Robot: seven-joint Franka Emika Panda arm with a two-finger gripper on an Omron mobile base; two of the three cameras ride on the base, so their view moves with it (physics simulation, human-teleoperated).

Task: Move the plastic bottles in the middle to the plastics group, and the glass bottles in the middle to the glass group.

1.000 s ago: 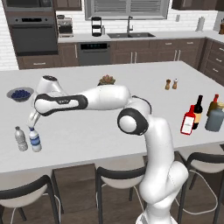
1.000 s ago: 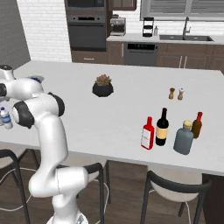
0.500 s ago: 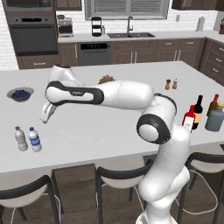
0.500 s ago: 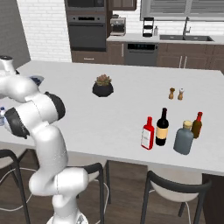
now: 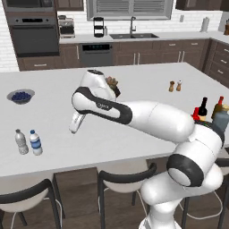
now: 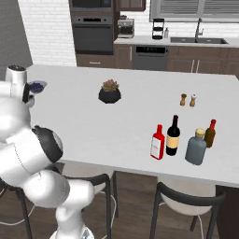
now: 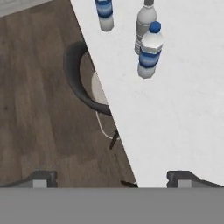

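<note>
Blue-labelled bottle [image 5: 36, 142] stands just beside grey-labelled bottle [image 5: 21, 142] — pincer [image 7: 111, 177] spread wide, empty.

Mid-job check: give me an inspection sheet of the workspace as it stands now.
Surface: white island counter, no spills seen.
Job's things: blue-labelled water bottle upright beside the grey-labelled bottle at the left front edge; red flat bottle and wine bottle upright next to the grey-blue jug and amber bottle.
Clutter: potted plant, bowl of blueberries, two shakers.
End effector: open, empty, off the counter.
Cables: nothing seen.
Surroundings: stools, oven, sink.
</note>
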